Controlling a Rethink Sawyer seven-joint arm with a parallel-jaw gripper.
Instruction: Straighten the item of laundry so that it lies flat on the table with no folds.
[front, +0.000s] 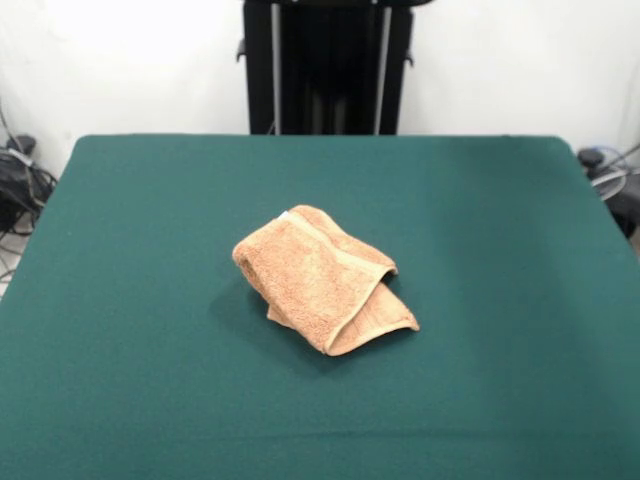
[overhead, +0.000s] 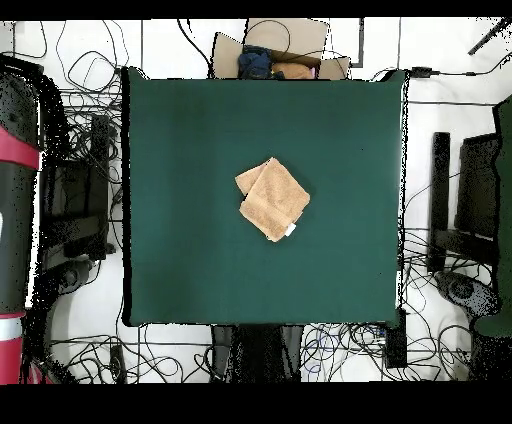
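- One small peach-orange terry cloth towel (front: 322, 282) lies folded over itself mid-way on the dark green felt-topped table (front: 130, 260) in the front view; no gripper shows there.
- Overhead, it sits doubled near centre, white tag (overhead: 290, 230) outward; gripper unseen, its state unknown. Unfolding hasn't started; next calls for pinching an upper-layer corner.

A plain white wall (front: 120, 70) behind; black cables (overhead: 90, 70) sprawl across the pale floor (overhead: 420, 130).

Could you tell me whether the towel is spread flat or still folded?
Folded. The towel lies doubled over on the table, one layer overlapping another whose corner sticks out beneath.
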